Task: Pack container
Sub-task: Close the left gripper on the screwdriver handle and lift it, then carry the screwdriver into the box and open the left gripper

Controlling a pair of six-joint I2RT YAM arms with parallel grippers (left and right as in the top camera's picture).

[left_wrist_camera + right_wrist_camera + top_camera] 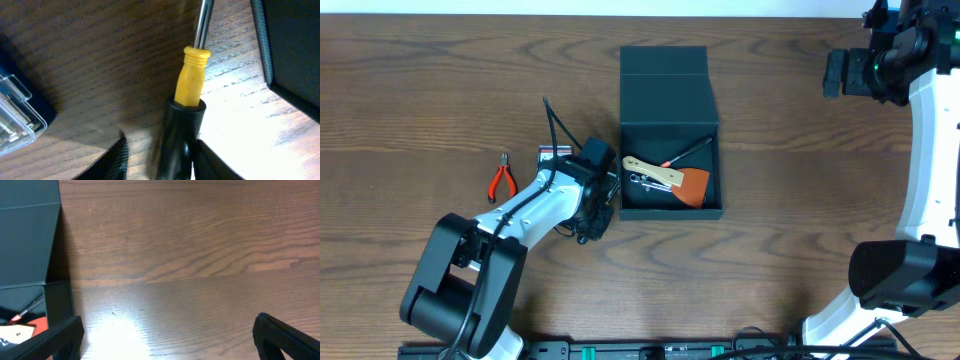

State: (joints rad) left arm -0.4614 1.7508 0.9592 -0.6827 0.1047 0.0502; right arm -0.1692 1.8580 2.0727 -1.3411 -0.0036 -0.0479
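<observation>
Closest to the bases, on the left side, the left arm reaches out low over the wooden table (400, 100), and the left gripper (160, 157) is right down near the surface. On the left wrist cam the jaws sit at a narrow spread either side of the black end of a yellow-and-black screwdriver (191, 80) lying flat on the wood. One finger (215, 165) looks to be right against the handle and the other has a sliver of lit table next to it, so I wouldn't call it clamped. The metal shaft points away from the gripper, past the box's near corner.

Just left in that same view is a clear-and-blue bit case (17, 117), near the gripper but not touching it. Further out left, a pair of orange-handled pliers (500, 180) lies on its own.

The container (670, 115), a dark teal box, sits mid-table just right of the left gripper. It's open, with the lid flap (664, 72) laid back on the far side. Inside I can see a wooden-handled tool (665, 177) with an orange head lying across the bottom and a thin red-handled screwdriver (688, 152) behind it. Some shiny metal thing (638, 182) lies by the wooden handle, too small to name.

Way over at the far right, the right gripper (169, 325) hangs above bare table, jaws spread wide with nothing between them, well apart from the box
</observation>
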